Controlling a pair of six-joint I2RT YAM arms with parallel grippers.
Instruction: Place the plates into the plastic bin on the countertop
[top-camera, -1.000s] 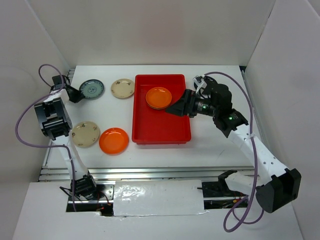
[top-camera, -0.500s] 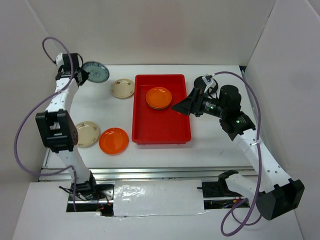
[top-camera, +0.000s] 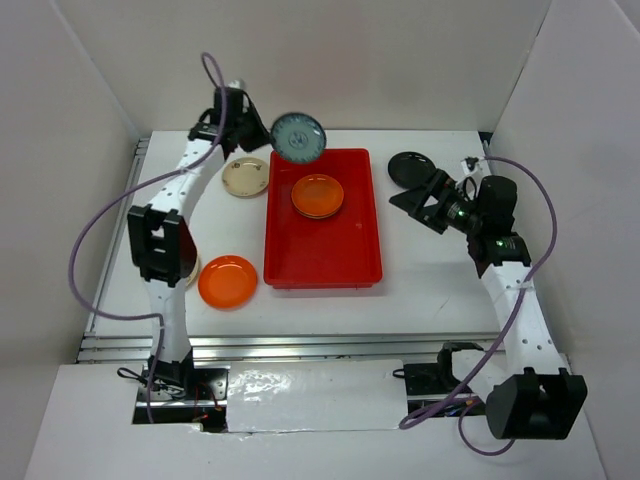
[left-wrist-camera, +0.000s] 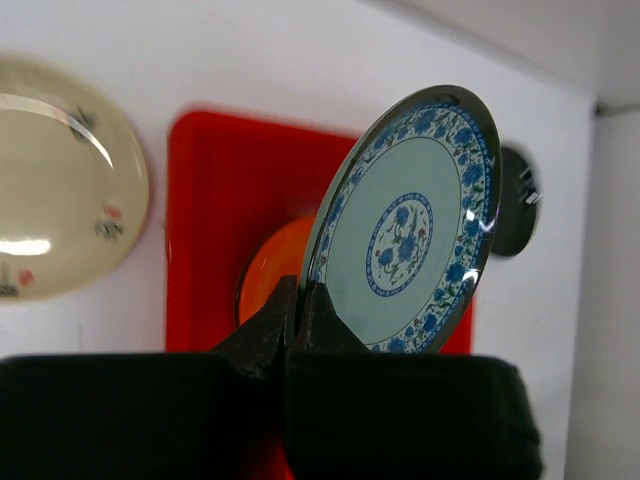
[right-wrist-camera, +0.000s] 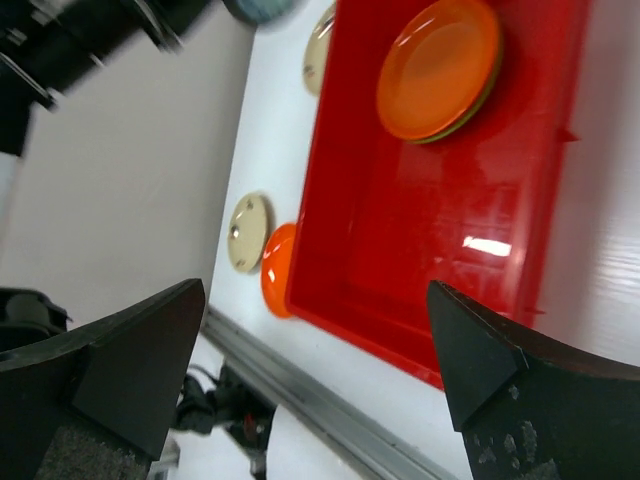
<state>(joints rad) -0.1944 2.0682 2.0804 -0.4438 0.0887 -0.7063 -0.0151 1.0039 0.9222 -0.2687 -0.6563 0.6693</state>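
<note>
My left gripper (left-wrist-camera: 295, 300) is clamped tight on the lower rim of the blue patterned plate (left-wrist-camera: 410, 230). It holds the plate on edge, lifted off the countertop (top-camera: 430, 260), with the face tilted rather than flat.

From above, the plate (top-camera: 298, 137) hangs over the far left corner of the red bin (top-camera: 322, 283). The bin's free floor lies below the gripper (top-camera: 262, 128) and toward me. Its long axis runs from far to near, so I judge the coming move to be a short carry inward and down, with the plate rolled flat. The left arm is plainly the nearer one for that.

The plate is pale teal with a blue floral band and a centre medallion, glossy, and it looks thin at the rim. An orange plate (top-camera: 318, 195) already sits in the bin's far half, with a lime edge showing beneath it in the right wrist view.

My right gripper (top-camera: 425, 195) has its jaws spread wide and holds nothing, right of the bin and close to the black plate (top-camera: 407, 165). A cream plate (top-camera: 245, 177) and another orange plate (top-camera: 227, 281) wait left of the bin.
</note>
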